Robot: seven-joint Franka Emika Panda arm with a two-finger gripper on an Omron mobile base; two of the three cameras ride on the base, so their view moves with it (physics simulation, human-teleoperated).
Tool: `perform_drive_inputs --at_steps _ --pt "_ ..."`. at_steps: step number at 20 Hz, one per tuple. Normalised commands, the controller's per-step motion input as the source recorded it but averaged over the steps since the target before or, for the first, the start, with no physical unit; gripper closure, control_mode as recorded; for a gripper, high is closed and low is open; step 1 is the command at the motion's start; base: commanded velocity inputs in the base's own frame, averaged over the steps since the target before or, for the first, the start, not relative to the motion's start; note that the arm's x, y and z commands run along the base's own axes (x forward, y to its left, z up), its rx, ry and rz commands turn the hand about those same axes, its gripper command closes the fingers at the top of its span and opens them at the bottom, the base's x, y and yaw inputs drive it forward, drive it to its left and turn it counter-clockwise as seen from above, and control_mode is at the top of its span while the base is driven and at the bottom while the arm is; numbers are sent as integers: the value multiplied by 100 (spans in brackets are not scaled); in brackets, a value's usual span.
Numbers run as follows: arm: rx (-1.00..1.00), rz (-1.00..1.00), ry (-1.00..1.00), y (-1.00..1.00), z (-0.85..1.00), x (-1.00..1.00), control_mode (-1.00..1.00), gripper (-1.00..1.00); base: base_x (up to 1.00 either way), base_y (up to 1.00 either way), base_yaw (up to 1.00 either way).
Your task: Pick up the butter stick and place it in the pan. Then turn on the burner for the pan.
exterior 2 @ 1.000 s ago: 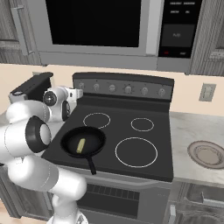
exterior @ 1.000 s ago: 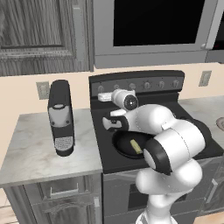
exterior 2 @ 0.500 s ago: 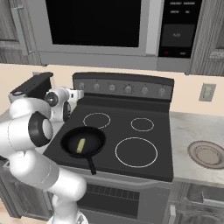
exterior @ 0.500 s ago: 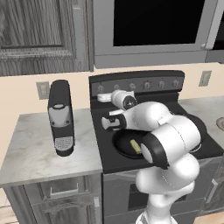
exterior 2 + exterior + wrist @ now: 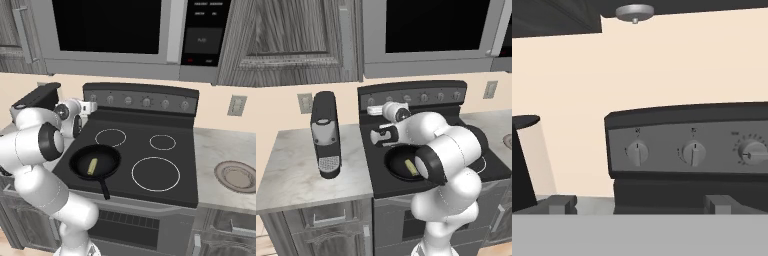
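The black pan (image 5: 106,158) sits on the stove's front left burner with its handle toward the front edge. The pale yellow butter stick (image 5: 93,166) lies flat inside it. From the left base view the pan (image 5: 395,161) and the butter stick (image 5: 410,167) are partly behind my arm. My gripper (image 5: 377,134) (image 5: 80,122) hovers behind the pan at the stove's back left, open and holding nothing. In the hand view its fingertips (image 5: 562,202) stand wide apart and the gripper (image 5: 640,202) faces the back panel's leftmost knob (image 5: 637,153), a short way off.
A row of knobs (image 5: 146,102) runs along the back panel. A black coffee machine (image 5: 325,134) stands on the counter left of the stove. A round grey dish (image 5: 237,175) lies on the right counter. A microwave (image 5: 110,25) hangs above the stove.
My hand has shifted slightly forward toward the back panel of the stove, jaws still open. The butter stick and pan have not moved.
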Motion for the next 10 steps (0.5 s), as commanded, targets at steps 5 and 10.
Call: perform_drive_inputs --at_steps 5,10 --pt "0 0 0 0 -3 16 -100 -100 0 0 0" --pt "0 0 0 0 -7 15 -100 -100 0 0 0"
